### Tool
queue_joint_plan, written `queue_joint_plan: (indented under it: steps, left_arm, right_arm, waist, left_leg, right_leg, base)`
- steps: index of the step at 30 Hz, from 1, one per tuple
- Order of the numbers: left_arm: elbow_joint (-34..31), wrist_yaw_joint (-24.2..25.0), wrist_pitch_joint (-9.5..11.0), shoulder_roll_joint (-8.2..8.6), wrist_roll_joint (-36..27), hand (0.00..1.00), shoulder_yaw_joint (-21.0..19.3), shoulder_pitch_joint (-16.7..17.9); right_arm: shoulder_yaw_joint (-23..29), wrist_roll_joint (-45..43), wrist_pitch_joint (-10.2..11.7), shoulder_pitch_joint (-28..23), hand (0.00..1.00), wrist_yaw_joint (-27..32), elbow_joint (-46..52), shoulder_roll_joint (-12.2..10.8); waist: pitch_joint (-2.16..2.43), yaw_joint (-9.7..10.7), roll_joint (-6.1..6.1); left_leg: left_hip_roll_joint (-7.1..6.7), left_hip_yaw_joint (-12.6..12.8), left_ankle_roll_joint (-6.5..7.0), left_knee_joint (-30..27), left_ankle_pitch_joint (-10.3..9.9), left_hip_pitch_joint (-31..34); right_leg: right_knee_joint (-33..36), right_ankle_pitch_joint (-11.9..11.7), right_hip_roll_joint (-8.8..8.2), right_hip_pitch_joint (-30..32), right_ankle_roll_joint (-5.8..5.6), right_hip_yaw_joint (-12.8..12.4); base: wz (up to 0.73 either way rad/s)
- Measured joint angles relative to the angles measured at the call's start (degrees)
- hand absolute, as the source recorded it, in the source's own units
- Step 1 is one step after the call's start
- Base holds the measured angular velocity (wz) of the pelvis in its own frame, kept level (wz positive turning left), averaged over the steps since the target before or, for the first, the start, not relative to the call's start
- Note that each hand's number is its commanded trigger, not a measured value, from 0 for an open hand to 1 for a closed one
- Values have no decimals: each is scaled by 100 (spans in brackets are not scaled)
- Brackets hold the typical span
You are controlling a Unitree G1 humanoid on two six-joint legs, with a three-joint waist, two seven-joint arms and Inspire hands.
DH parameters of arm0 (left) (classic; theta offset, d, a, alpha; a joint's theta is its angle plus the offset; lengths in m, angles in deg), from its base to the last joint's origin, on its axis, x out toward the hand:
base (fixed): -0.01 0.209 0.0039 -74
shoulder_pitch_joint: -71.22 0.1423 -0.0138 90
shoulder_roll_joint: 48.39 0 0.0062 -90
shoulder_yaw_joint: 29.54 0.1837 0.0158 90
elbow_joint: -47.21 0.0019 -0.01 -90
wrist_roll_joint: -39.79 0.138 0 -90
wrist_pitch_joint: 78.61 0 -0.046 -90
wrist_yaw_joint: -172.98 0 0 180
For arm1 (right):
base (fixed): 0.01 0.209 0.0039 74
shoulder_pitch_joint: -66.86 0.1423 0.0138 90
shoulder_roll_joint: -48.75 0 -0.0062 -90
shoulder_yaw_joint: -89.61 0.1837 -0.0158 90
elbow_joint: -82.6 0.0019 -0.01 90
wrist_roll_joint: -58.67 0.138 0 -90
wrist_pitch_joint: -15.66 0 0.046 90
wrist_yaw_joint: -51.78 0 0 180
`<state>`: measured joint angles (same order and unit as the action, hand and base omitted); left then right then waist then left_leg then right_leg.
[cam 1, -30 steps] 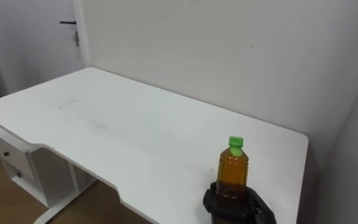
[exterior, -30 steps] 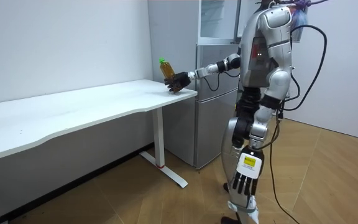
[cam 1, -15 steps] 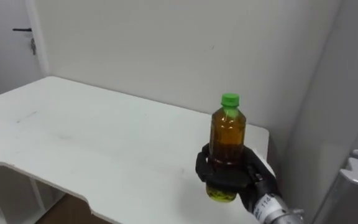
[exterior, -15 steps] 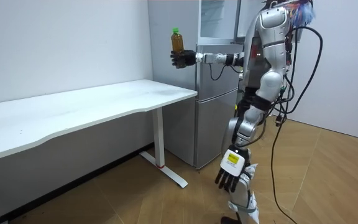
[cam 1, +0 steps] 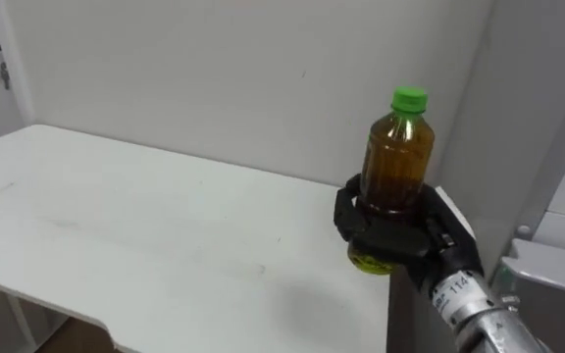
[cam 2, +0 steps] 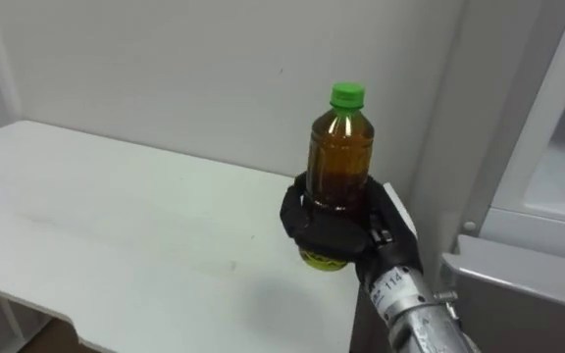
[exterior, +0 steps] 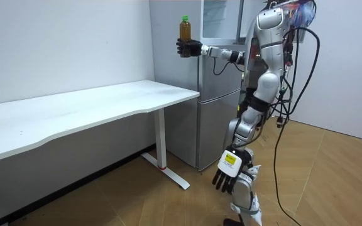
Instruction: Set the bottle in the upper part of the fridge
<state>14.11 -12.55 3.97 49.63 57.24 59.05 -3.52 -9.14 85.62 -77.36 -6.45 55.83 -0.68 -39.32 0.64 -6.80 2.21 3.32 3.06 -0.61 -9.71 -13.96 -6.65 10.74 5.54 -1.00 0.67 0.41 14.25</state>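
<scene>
An amber bottle point(cam 1: 397, 162) with a green cap point(cam 1: 409, 98) stands upright in my black right hand point(cam 1: 385, 227), whose fingers are curled round its lower half. The hand holds it at about chest height over the table's far right corner, just left of the grey fridge point(cam 1: 557, 275). In the room view the bottle point(exterior: 185, 29) is level with the upper fridge compartment point(exterior: 222, 19), to the room view's left of it. My left hand point(exterior: 230, 178) hangs by my leg with relaxed, spread fingers. I stand in front of the fridge.
The white table point(cam 1: 116, 226) stretches away to my left along a pale wall. The lower fridge point(exterior: 217, 100) stands against the table's end. A door handle point(cam 1: 5, 75) shows at the far left. Wooden floor point(exterior: 332, 182) lies open behind me.
My right hand has lifted the bottle from table height up and to the right, toward the upper fridge. My body has turned toward the fridge, so the eye views have swung right.
</scene>
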Motion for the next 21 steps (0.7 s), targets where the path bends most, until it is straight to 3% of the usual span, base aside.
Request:
queue_joint_plan:
  steps: [2, 8, 12, 13, 21]
  left_arm:
    - [59, -12, 43, 1, 1, 0, -71, 15]
    - [290, -179, 127, 1, 9, 0, -292, 20]
    - [346, -184, 128, -11, -5, 0, -345, 33]
    - [352, -183, 140, -7, -22, 0, -416, 59]
    - [360, -302, 185, 52, -167, 0, -625, 186]
  right_arm:
    - [32, 1, -57, -19, 100, -89, 395, 120]
    - [518, 2, -81, -20, 100, -153, 905, 160]
    - [866, 26, -81, -20, 100, -167, 974, 235]
    - [971, 24, -81, -21, 100, -166, 988, 235]
    - [1628, 96, -81, -264, 100, 9, 1622, 252]
  waist:
    - [-4, 90, 18]
    - [-1, 191, 150]
    - [-14, 332, 180]
    - [3, 351, 208]
    - [-13, 514, 146]
  left_leg:
    - [5, 86, 0, 12, 0, -38]
    - [17, 266, 0, 40, -1, -123]
    - [22, 272, 4, 122, -8, -120]
    - [25, 271, 5, 133, -10, -108]
    - [40, 306, -1, 107, -13, -142]
  right_leg:
    - [-3, 0, 13, 5, 0, -51]
    - [3, -27, 43, 5, 9, -203]
    - [1, -60, 50, 22, 13, -198]
    - [1, -64, 52, 28, 18, -197]
    - [1, -70, 88, 32, 28, -297]
  base:
    - [-16]
    - [-15]
    - [0]
    - [0]
    - [-3]
